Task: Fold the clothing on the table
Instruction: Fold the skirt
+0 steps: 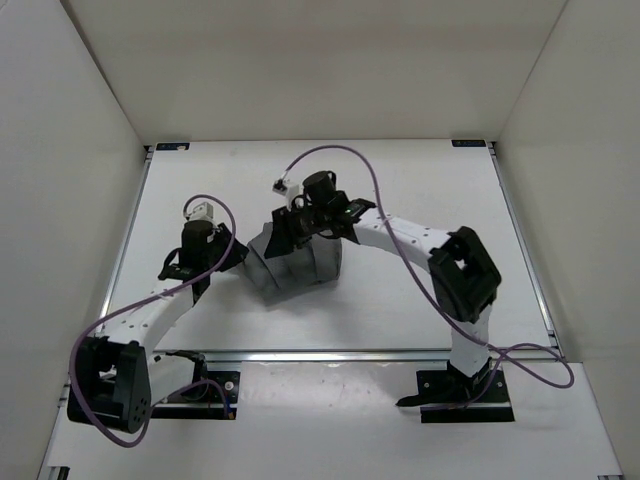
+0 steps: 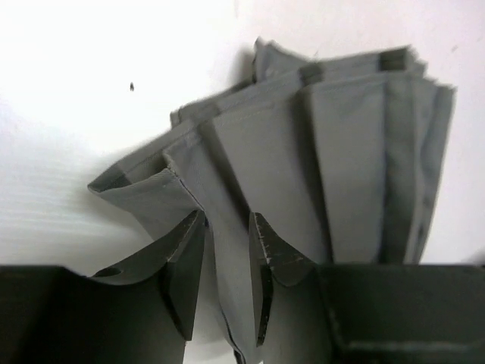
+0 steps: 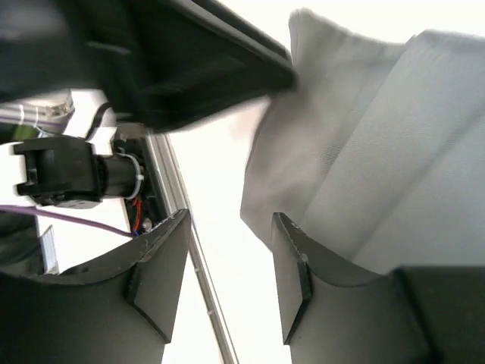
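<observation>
Left gripper [image 2: 227, 221]: released, jaws parted. One pleat of the clothing [image 2: 341, 159] shows in the gap; the rest lies ahead of the fingertips, in raised pleats.

Right gripper [image 3: 231, 220]: closing, jaws part open, an edge of the clothing showing between them. The clothing lies just beside one finger.
</observation>
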`<state>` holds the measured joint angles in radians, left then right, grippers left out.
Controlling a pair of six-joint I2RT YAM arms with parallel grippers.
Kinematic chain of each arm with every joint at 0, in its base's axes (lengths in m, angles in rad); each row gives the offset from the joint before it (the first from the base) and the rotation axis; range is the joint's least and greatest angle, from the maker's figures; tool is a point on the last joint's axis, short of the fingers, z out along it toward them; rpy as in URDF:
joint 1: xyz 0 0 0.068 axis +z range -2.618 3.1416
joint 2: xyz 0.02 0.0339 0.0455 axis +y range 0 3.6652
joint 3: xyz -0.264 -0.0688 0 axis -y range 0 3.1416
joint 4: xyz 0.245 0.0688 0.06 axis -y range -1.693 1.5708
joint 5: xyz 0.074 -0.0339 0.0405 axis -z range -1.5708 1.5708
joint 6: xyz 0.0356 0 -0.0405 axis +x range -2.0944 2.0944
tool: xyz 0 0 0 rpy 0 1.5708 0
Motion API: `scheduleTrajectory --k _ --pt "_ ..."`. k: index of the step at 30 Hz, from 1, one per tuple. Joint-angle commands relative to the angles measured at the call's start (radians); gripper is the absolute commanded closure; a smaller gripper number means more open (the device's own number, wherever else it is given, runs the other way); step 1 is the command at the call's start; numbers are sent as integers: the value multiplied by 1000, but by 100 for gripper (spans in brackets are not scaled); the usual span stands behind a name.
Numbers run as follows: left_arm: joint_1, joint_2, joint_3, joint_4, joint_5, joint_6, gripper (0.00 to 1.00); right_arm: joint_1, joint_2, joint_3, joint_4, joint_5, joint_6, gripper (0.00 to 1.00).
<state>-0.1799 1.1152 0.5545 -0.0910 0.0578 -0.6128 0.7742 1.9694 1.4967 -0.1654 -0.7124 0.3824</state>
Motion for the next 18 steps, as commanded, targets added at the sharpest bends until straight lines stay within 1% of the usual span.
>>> scheduleTrajectory --k 1,2,4,6,8,9,12,14,15,16,17,18 --pt "-16 23 -33 14 -4 -10 59 -53 -144 -55 -11 114 -60 58" --pt "-24 34 -34 19 0 -15 61 -64 -168 -68 -28 126 -71 62" --pt "-33 47 -37 22 -1 -13 64 -104 -198 -123 -23 120 -86 84" --pt "-46 52 -30 22 4 -5 65 -116 -216 -163 -32 104 -97 94" --pt "-44 46 -47 22 -4 -7 65 -115 -215 -184 -57 117 -129 91" --pt "-38 41 -45 34 -7 -13 65 -104 -210 -193 -54 140 -154 84" --pt "-26 18 -41 19 5 -5 64 -99 -188 -188 -83 188 -174 83" --pt "-26 8 -22 -16 1 10 57 -101 -184 -190 -80 211 -174 75" --pt "-21 -3 -16 -32 -7 13 56 -104 -179 -193 -94 252 -175 72" --pt "-13 -12 -19 -41 -9 22 55 -105 -176 -179 -106 295 -186 66" --pt "-12 -34 -25 -52 -13 24 52 -104 -173 -176 -120 312 -183 64" --pt "-12 -60 -36 -55 -12 28 48 -111 -162 -167 -140 330 -201 63"
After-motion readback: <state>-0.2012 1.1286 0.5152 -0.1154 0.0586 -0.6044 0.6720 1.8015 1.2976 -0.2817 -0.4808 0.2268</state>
